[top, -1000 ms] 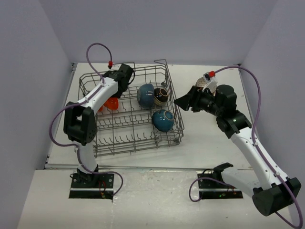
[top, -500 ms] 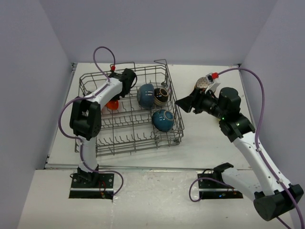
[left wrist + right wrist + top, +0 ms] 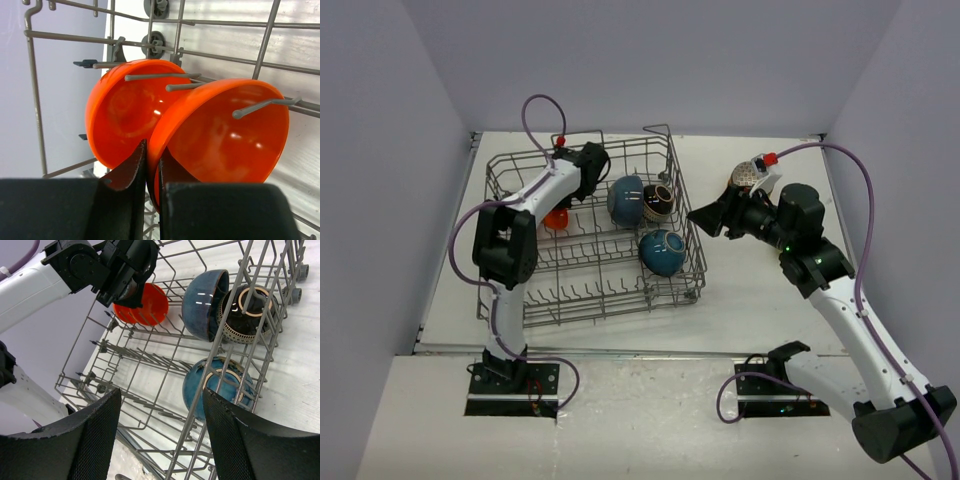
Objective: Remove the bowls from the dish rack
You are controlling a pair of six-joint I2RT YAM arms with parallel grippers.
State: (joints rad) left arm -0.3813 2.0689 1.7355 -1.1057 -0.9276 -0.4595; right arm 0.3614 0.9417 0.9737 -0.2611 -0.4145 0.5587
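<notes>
The grey wire dish rack (image 3: 582, 296) sits on the left half of the table. Two orange-red bowls stand on edge among its tines, one (image 3: 225, 135) in front of the other (image 3: 120, 115). My left gripper (image 3: 152, 159) is shut on the front one's rim, one finger inside and one outside. From above, that gripper (image 3: 566, 203) reaches down to the orange bowls (image 3: 556, 217). Also in the rack are a blue bowl (image 3: 625, 200), a dark patterned bowl (image 3: 658, 202) and a second blue bowl (image 3: 662, 252). My right gripper (image 3: 698, 213) hangs open just outside the rack's right wall, holding nothing.
A patterned bowl (image 3: 745, 176) rests on the table behind my right wrist. The rack's handle loop (image 3: 658, 130) rises at its far right corner. Purple cables arc over both arms. Grey walls close in the table on three sides.
My left gripper has closed onto the front orange bowl's rim, and its arm has shifted slightly. My right arm moved a little at first, then held still, jaws unchanged.
</notes>
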